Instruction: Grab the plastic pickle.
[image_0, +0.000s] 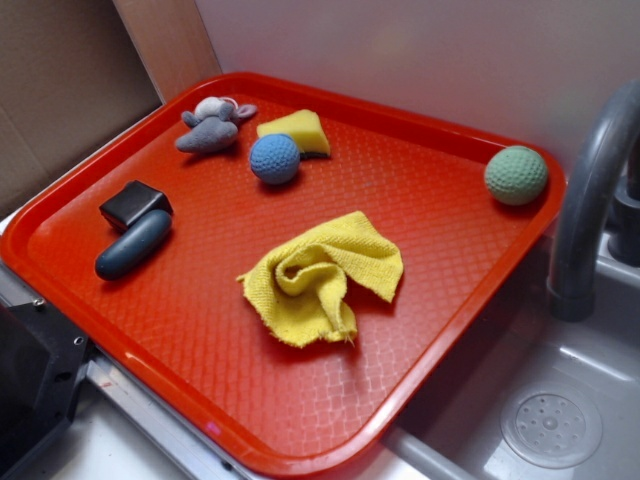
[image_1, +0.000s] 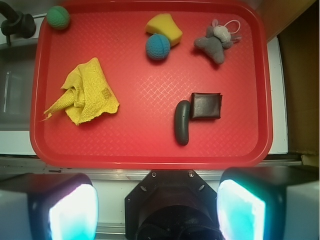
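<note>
The plastic pickle (image_0: 134, 245) (image_1: 182, 122) is a dark blue-grey capsule lying on the red tray (image_0: 430, 320) (image_1: 145, 145) near its left side in the exterior view, touching a small black block (image_0: 135, 204) (image_1: 206, 105). My gripper (image_1: 157, 210) hangs high above the tray's near edge, well back from the pickle. Its two fingers (image_1: 72, 212) stand wide apart, open, with nothing between them. The gripper does not show in the exterior view.
On the tray also lie a crumpled yellow cloth (image_0: 320, 275) (image_1: 85, 92), a blue ball (image_0: 274, 158) (image_1: 158, 46), a yellow sponge (image_0: 297, 130) (image_1: 164, 26), a grey plush mouse (image_0: 212, 124) (image_1: 216, 42) and a green ball (image_0: 516, 175) (image_1: 58, 17). A grey faucet (image_0: 590, 190) and sink (image_0: 550, 420) stand beside the tray.
</note>
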